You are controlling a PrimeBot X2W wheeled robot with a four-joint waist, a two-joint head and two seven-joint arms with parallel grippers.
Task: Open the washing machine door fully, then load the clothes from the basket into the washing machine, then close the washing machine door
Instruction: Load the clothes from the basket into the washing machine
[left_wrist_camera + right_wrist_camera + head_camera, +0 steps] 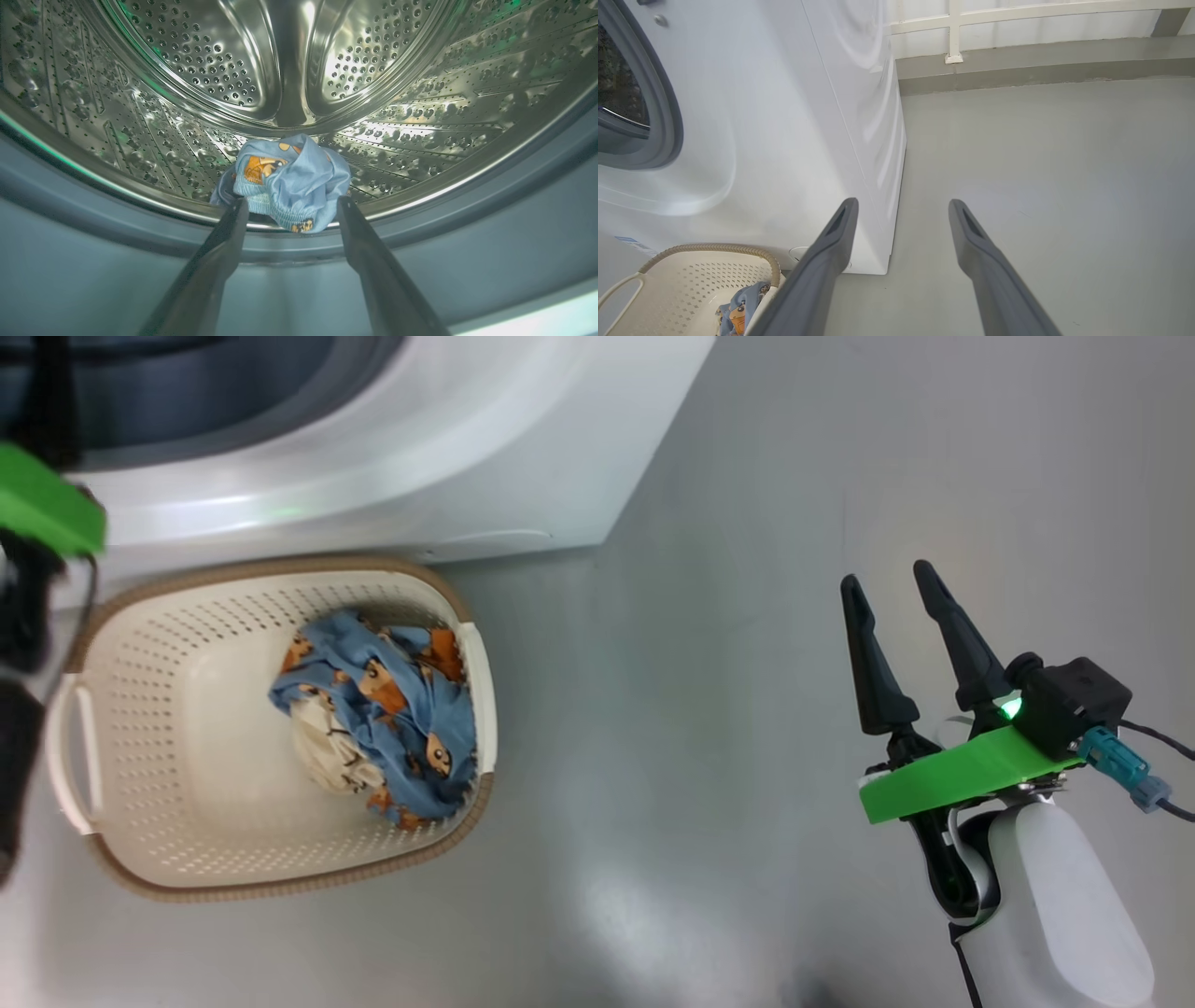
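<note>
- At the opening of the steel drum (187, 70) of the washing machine (420, 457): left gripper (290, 203), fingers pointing at the far wall.
- Jaws of that gripper spread wide, clamped on nothing.
- At the drum's near lip, between and just beyond the two fingertips: one blue garment (299, 182) with orange print, lying loose in a heap; contact with the tips hard to judge.
- Nearer than the drum edge: grey rubber gasket (93, 261).
- On the grey floor (700, 709), hard against the machine's front: cream basket (187, 709) with a brown rim.
- Inside the basket, toward its right side: remaining clothes (383, 709), a blue bundle with orange faces and a white patch.
- Well to the right of the basket, above bare floor: right gripper (887, 574), jaws fully apart, empty.
</note>
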